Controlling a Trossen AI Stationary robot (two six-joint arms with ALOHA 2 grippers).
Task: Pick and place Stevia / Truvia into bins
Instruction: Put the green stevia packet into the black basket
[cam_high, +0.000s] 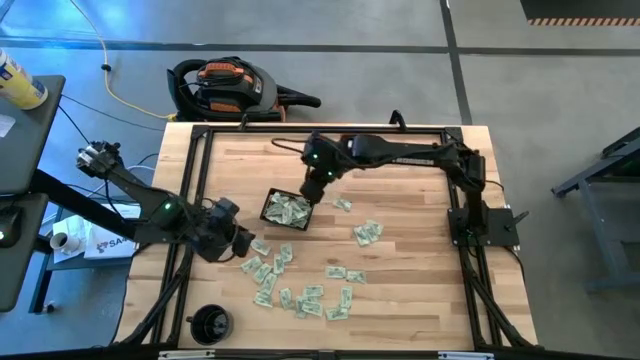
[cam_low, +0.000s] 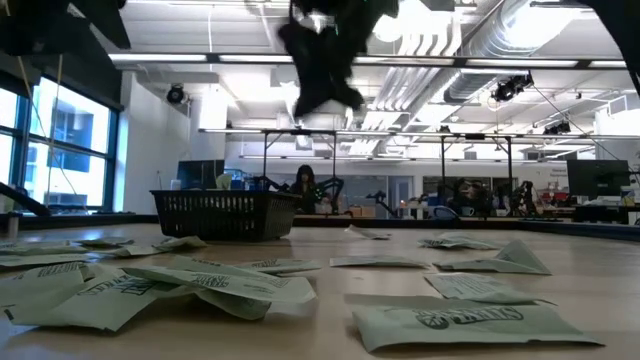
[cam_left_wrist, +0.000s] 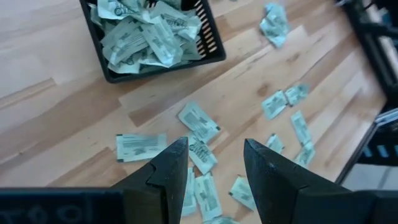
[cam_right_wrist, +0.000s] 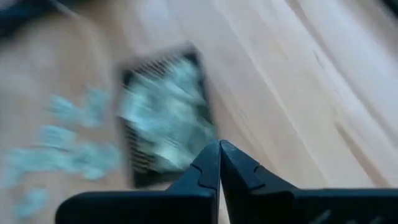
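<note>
Pale green and white flat paper sachets (cam_high: 303, 296) lie scattered over the front half of the light wooden slatted tabletop (cam_high: 400, 300), several of them just beside the left gripper (cam_left_wrist: 214, 163), which is held above them with its jaws parted and nothing between them. A pick from this loose group is judged to be the step in hand; a descent onto a single sachet would be called for next. Farther back, the small black rectangular mesh tray (cam_high: 272, 220) is seen already heaped with sachets, and the right gripper (cam_right_wrist: 219, 149) is poised at its far rim with its jaws clenched together, empty as far as can be seen. Beyond the table, a grey floor and an orange and black vacuum cleaner (cam_high: 225, 85) are visible.
</note>
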